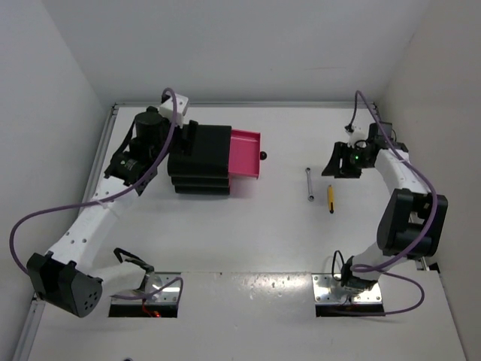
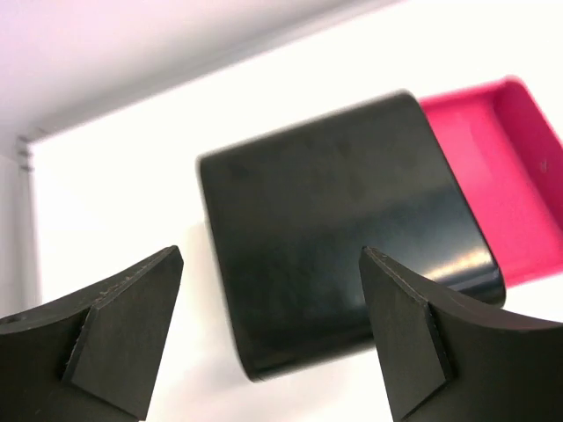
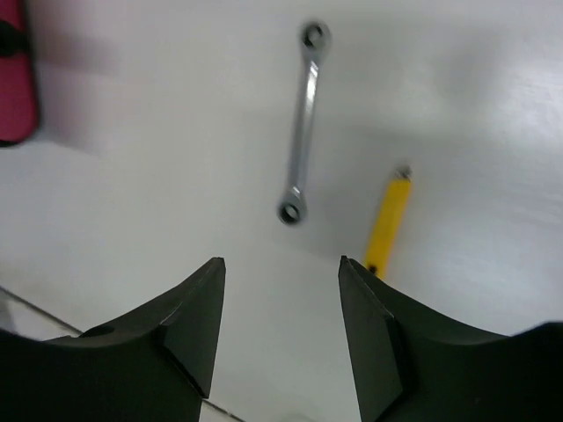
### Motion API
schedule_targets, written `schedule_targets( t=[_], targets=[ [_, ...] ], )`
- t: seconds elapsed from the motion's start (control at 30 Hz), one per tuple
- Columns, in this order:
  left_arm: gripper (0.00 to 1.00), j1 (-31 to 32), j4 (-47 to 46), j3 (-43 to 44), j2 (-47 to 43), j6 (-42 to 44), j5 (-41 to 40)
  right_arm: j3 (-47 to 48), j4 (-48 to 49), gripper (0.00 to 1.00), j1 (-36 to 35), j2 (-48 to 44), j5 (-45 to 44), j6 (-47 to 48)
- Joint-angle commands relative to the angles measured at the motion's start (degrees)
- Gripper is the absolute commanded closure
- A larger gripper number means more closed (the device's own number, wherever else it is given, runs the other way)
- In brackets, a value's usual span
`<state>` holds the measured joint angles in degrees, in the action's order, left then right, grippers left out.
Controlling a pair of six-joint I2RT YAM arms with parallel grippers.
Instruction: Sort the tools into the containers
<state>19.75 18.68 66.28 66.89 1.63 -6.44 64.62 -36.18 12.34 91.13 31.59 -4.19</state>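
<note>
Silver wrench [image 1: 309, 184] lies flat on the white table [image 1: 285, 241], its long axis running 12 to 6 in the overhead view. The yellow cutter [image 1: 331, 199] lies just beside it at about 4 o'clock, nearly parallel and not touching it.

The right gripper [image 1: 340, 164] hangs near both tools, with the wrench at about 8 o'clock from it. In the right wrist view the wrench [image 3: 302, 136] sits ahead of the right gripper [image 3: 280, 264] at 12 o'clock, tilted slightly toward 1 and 7. The cutter [image 3: 389, 220] is off at 2 o'clock, its lower end hidden behind the right finger. The jaws stand apart and hold nothing.

The right arm is clearly the nearer one. Its likely next move is forward over the cutter, closing across it.

The magenta drawer [image 1: 246, 154] stands pulled out at 9 o'clock from the wrench, well apart. The left gripper [image 2: 273, 255], also parted and empty, hovers over the black drawer unit [image 2: 334, 220].
</note>
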Motion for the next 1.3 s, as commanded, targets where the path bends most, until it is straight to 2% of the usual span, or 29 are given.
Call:
schedule_targets(
  t=[0.0,0.13,0.27,0.6,0.83,0.93,1.03,1.07,1.17,1.27],
  targets=[
    [0.12,0.03,0.4,4.55,-1.77,1.27,-4.62,-2.65,-3.63,0.45,-0.47,-2.63,-13.55,5.33],
    [0.12,0.03,0.92,4.56,-4.74,1.89,-7.79,-6.6,-3.63,0.45,-0.47,-2.1,-20.51,6.47],
    [0.12,0.03,1.45,3.42,-7.56,1.89,-9.12,-9.78,0.67,0.45,-1.0,-0.96,-26.84,6.99],
    [0.11,-1.73,1.45,-2.47,-10.82,0.74,-8.15,-9.78,2.87,0.45,-7.32,6.06,-26.33,3.31],
    [0.11,-1.73,1.45,-3.7,-12.66,1.27,-8.68,-8.63,4.54,0.45,-8.65,10.64,-29.48,1.72],
    [0.11,-1.73,1.45,-4.84,-13.19,1.8,-9.91,-7.49,5.68,0.51,-8.65,12.75,-30.01,1.02],
    [0.11,-1.73,1.45,-5.37,-13.19,1.8,-9.91,-5.3,5.69,0.69,-9.17,15.03,-30.01,0.41],
    [0.11,-1.73,1.45,-5.37,-13.19,1.8,-9.91,-5.29,5.69,0.81,-9.17,15.04,-30.01,0.41],
    [0.11,-1.73,1.45,-5.37,-13.19,1.8,-9.91,-3.8,4.46,1.0,-9.17,15.74,-29.4,0.41],
    [0.11,-1.73,1.45,-5.9,-13.19,1.8,-9.91,-0.29,1.13,1.0,-9.17,12.85,-25.37,0.41]
  ],
)
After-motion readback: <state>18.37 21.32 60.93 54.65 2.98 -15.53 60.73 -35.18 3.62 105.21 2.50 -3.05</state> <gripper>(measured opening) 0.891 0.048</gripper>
